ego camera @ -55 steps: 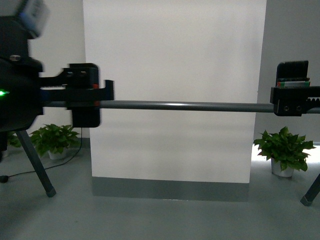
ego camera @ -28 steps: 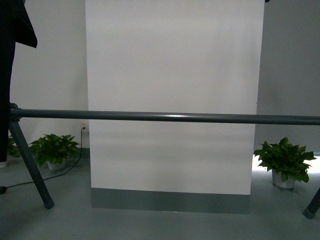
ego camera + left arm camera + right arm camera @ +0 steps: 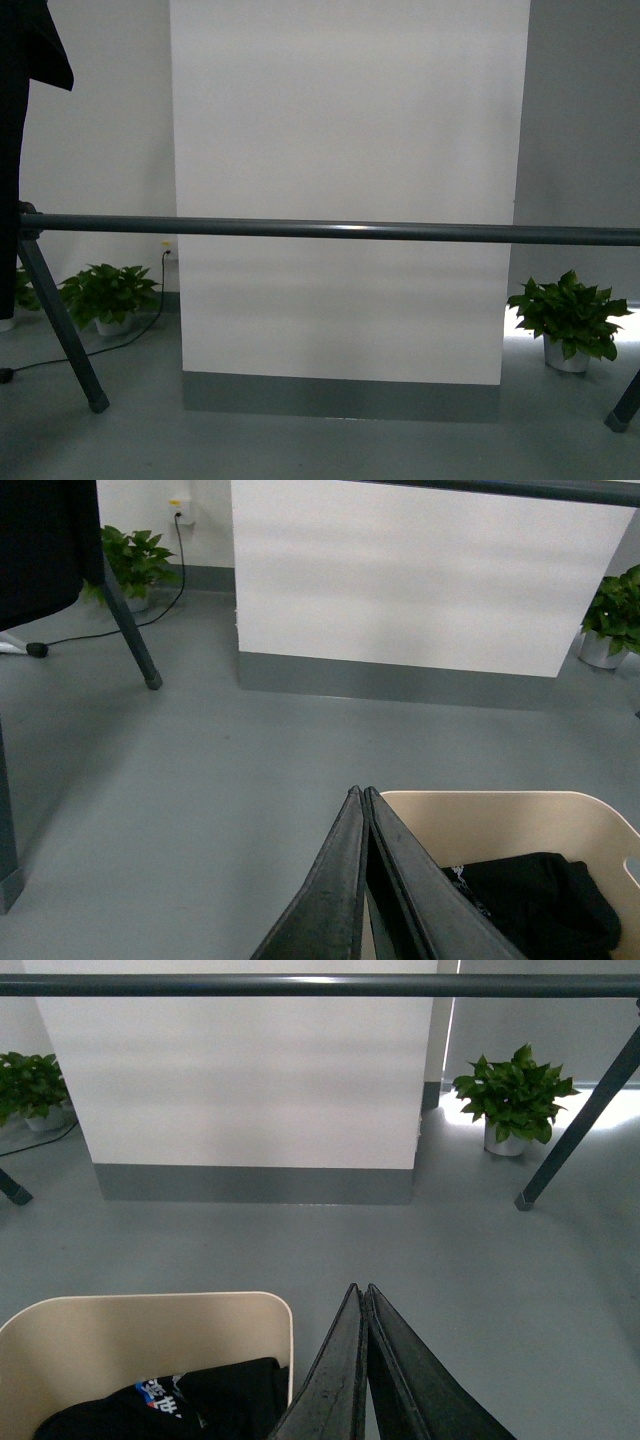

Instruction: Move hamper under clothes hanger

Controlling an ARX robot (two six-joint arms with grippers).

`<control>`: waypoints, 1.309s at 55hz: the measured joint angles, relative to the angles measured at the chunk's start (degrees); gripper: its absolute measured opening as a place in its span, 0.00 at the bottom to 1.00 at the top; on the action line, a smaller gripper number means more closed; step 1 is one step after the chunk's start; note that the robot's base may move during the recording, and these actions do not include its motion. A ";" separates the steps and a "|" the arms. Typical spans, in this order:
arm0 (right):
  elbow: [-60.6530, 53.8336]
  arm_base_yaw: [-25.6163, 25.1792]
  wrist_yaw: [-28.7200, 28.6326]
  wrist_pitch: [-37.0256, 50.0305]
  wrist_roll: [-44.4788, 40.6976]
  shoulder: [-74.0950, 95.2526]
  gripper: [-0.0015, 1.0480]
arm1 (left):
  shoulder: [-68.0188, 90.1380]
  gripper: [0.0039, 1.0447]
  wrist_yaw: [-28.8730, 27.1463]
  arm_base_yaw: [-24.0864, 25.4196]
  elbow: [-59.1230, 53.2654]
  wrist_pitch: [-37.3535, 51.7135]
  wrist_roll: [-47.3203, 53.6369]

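The clothes hanger's long dark grey bar [image 3: 340,231] crosses the front view, with splayed legs [image 3: 62,330] at both sides. It also shows in the right wrist view [image 3: 300,985] and the left wrist view [image 3: 520,490]. The beige hamper [image 3: 500,815] sits on the floor on this side of the bar, with black clothing [image 3: 540,905] inside. It also shows in the right wrist view [image 3: 140,1330]. My left gripper [image 3: 362,792] is shut and empty beside one end of the hamper's rim. My right gripper [image 3: 358,1290] is shut and empty beside the other end. Neither arm shows in the front view.
A white panel [image 3: 345,190] with a grey base stands behind the rack. Potted plants sit at left [image 3: 105,295] and right [image 3: 570,318]. A black garment [image 3: 25,90] hangs at the rack's left end. A cable [image 3: 110,630] lies on the grey floor.
Two seconds ago both grippers were up at the rack's bar in the front view; they have since dropped out of it. Since half a second ago the view has barely shifted.
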 joint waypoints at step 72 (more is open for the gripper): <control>-4.22 -0.02 0.04 -26.93 0.00 -31.19 0.02 | -33.90 0.03 0.17 0.04 -3.23 -30.58 0.35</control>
